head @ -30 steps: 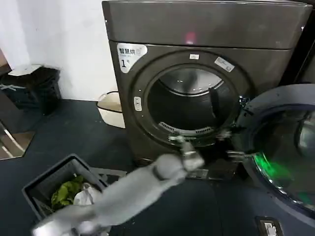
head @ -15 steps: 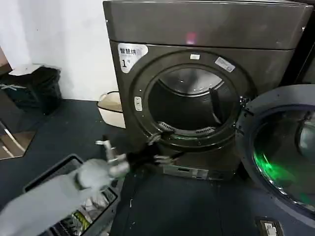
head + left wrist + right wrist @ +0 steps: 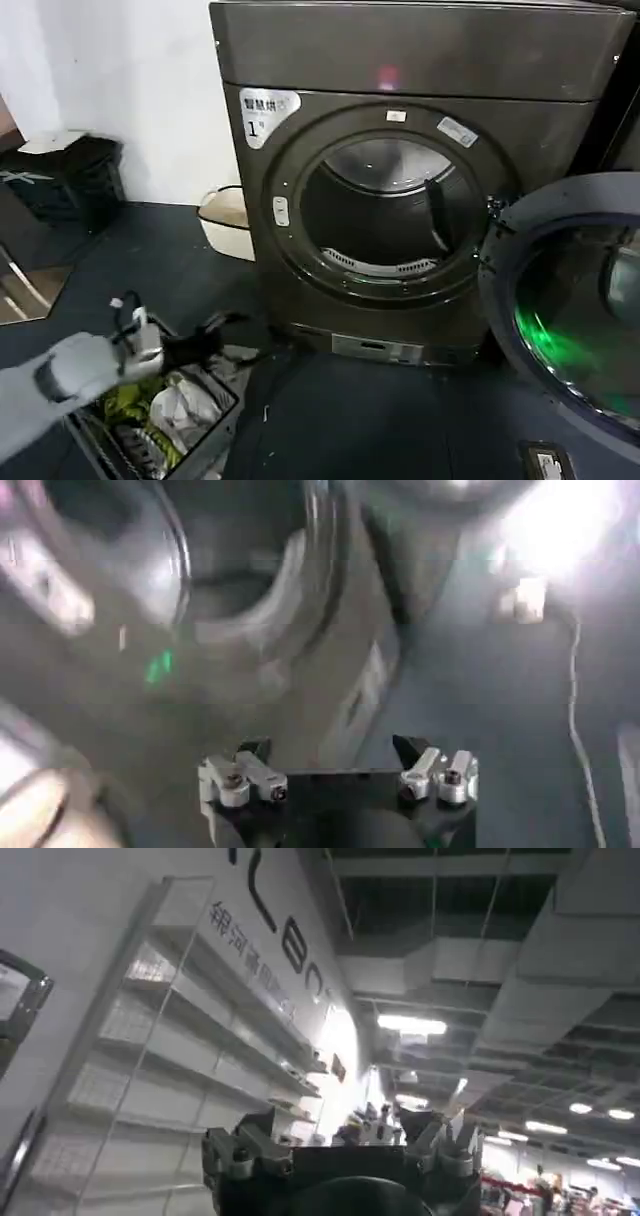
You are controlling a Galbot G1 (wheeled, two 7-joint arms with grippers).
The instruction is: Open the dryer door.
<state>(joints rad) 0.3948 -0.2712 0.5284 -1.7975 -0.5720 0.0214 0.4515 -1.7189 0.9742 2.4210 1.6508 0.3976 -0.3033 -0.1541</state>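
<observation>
The door (image 3: 570, 300) stands swung wide from the dryer (image 3: 400, 180), so the job looks done. My left end effector (image 3: 215, 335) has pulled back over the basket (image 3: 215, 440), fingers apart and empty.

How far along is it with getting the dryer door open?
It looks done: the dryer door is swung wide to the right of the dryer, leaving the drum mouth exposed. The left gripper is open, low beside a laundry basket, holding nothing. Nothing obvious remains.

Pale grey rounded left arm (image 3: 60, 375) — black pincer (image 3: 215, 335), silver screwed brackets.
</observation>
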